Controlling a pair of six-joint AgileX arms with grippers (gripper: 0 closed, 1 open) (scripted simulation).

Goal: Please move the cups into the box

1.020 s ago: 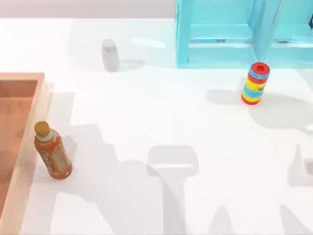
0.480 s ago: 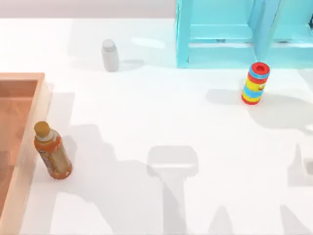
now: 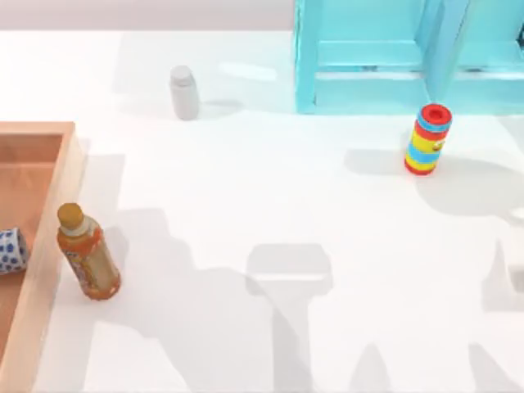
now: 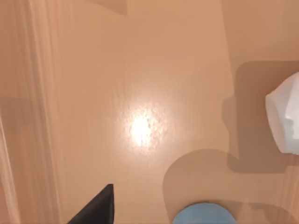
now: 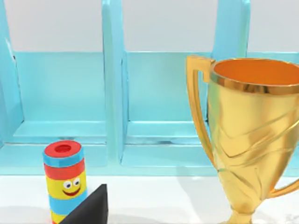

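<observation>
Since a moment ago the floral cup (image 3: 10, 250) has appeared inside the box (image 3: 49, 246) beside the blue cup (image 4: 203, 213); I cannot tell how my left fingers stand, and lifting carelessly could tip either cup.

Bright, even lighting with soft grey shadows falling toward 3 o'clock on the white table (image 3: 270, 196), one round glare spot on the box (image 4: 140, 128) floor, no visible blur.
</observation>
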